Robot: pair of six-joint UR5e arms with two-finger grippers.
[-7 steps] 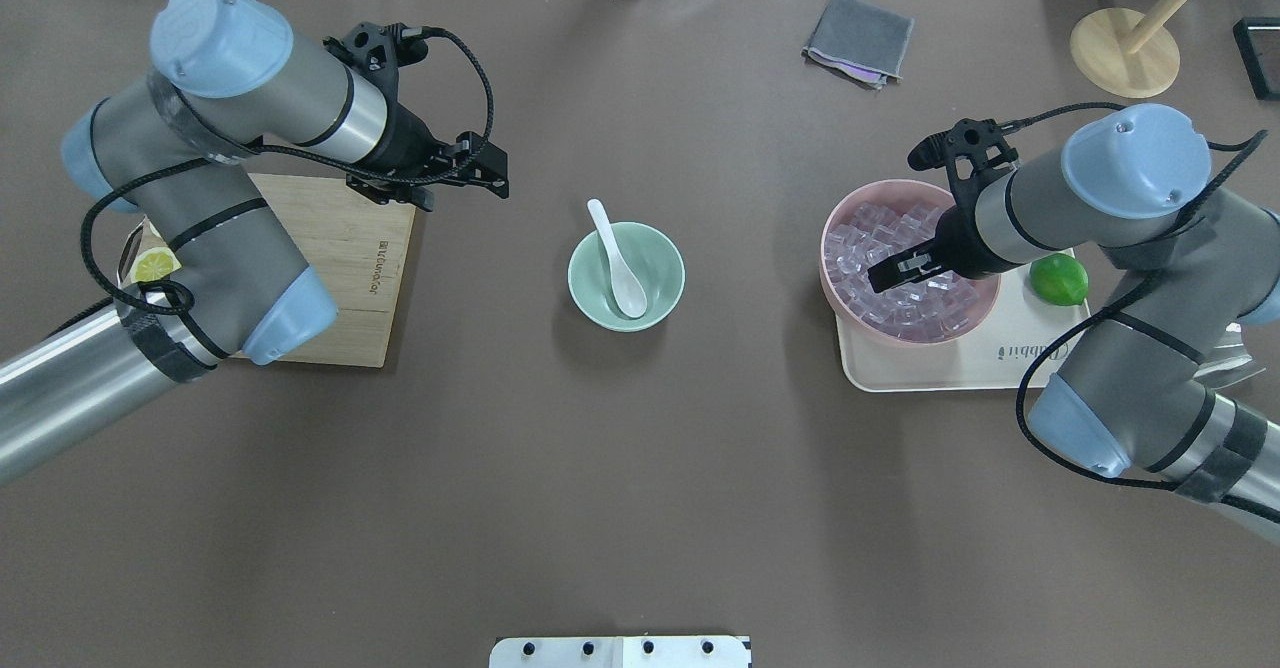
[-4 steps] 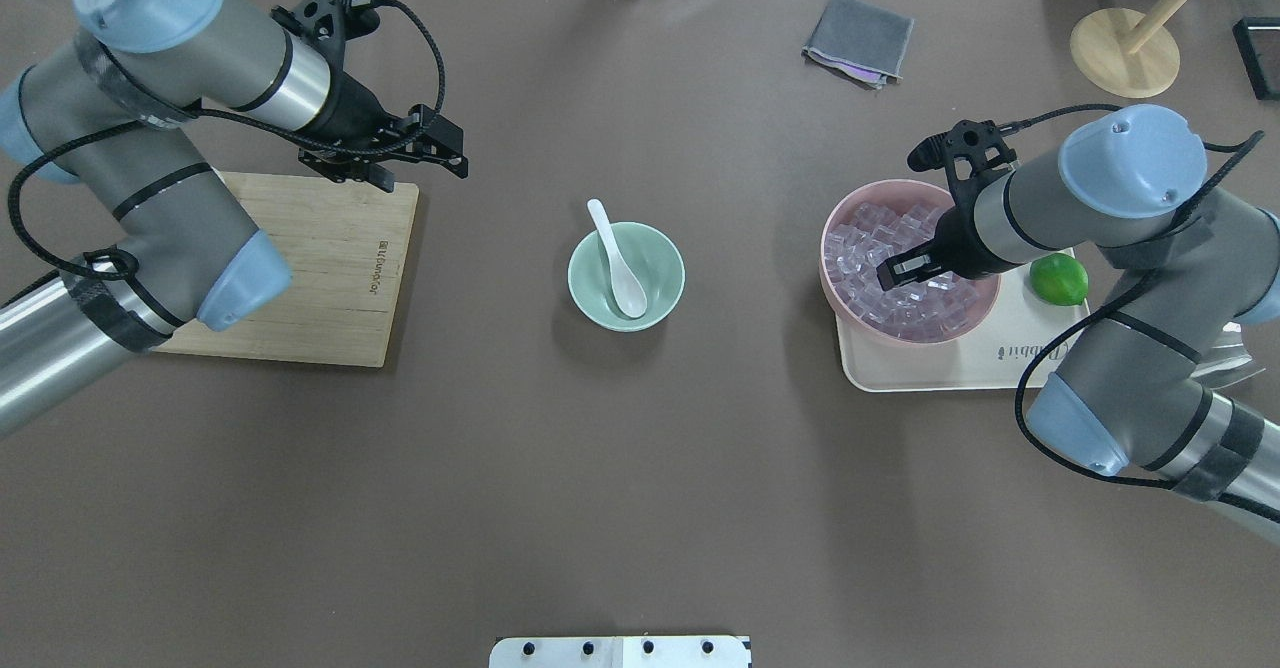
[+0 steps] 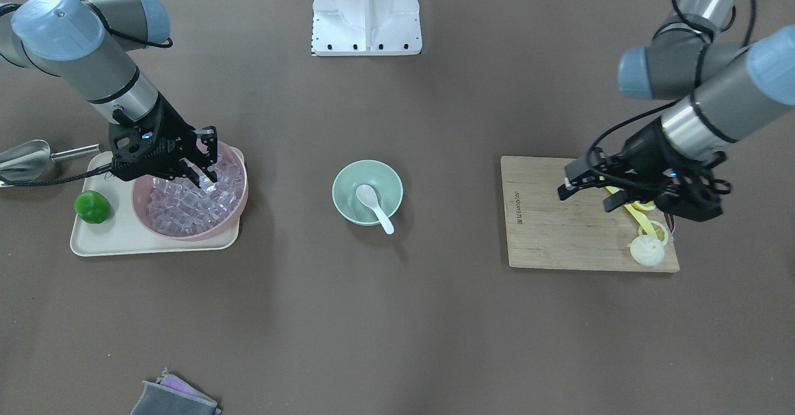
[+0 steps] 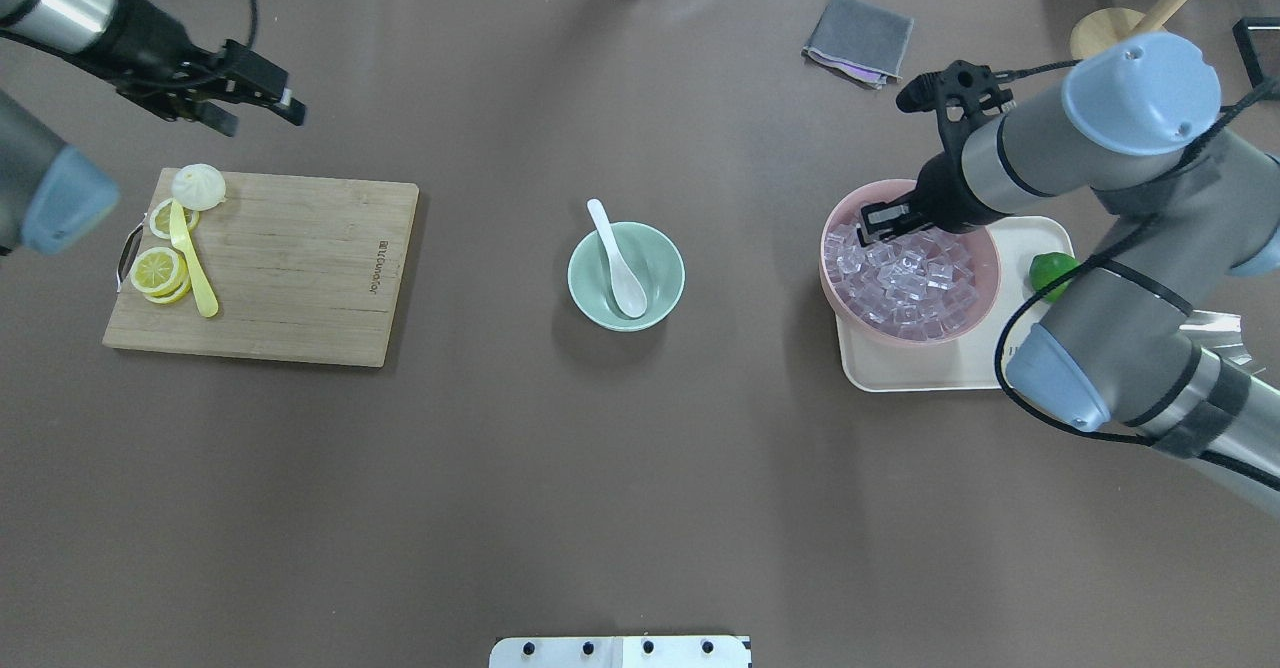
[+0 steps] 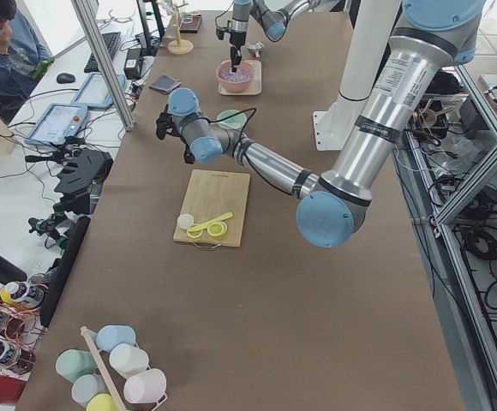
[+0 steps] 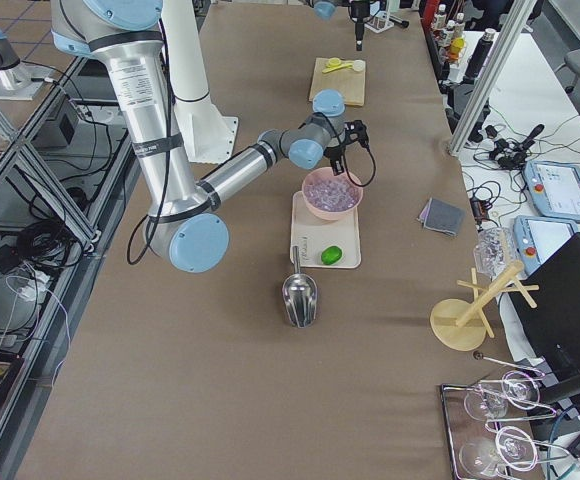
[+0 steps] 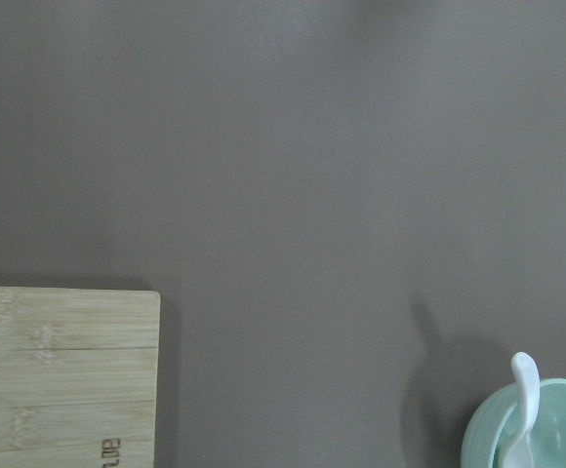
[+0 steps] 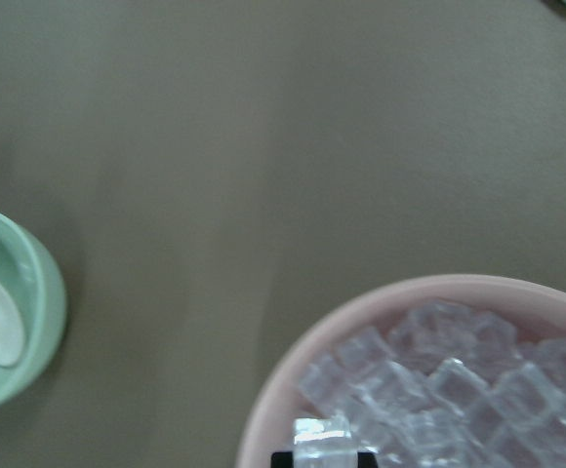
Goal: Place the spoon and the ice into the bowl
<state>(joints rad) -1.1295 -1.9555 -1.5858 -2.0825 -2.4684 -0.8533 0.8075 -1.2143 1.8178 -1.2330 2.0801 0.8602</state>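
The white spoon (image 4: 618,270) lies in the mint-green bowl (image 4: 662,266) at the table's middle, its handle resting on the far rim. Both also show in the front view: spoon (image 3: 371,202), bowl (image 3: 348,185). Several clear ice cubes (image 4: 912,283) fill the pink bowl (image 4: 988,248). My right gripper (image 4: 872,226) hangs over the pink bowl's rim on the mint bowl's side. It is shut on one ice cube (image 8: 322,434), seen between the fingertips in the right wrist view. My left gripper (image 4: 258,108) is open and empty, beyond the cutting board.
The pink bowl stands on a cream tray (image 4: 930,373) with a lime (image 4: 1050,273). A metal scoop (image 3: 25,160) lies beside the tray. The wooden cutting board (image 4: 300,268) holds lemon slices, a yellow utensil (image 4: 192,268) and a white bun. A grey cloth (image 4: 860,38) lies far back.
My left arm swung back to the far left, uncovering the board's lemon slices. My right gripper moved from the pink bowl's middle to its rim and rose with a cube.
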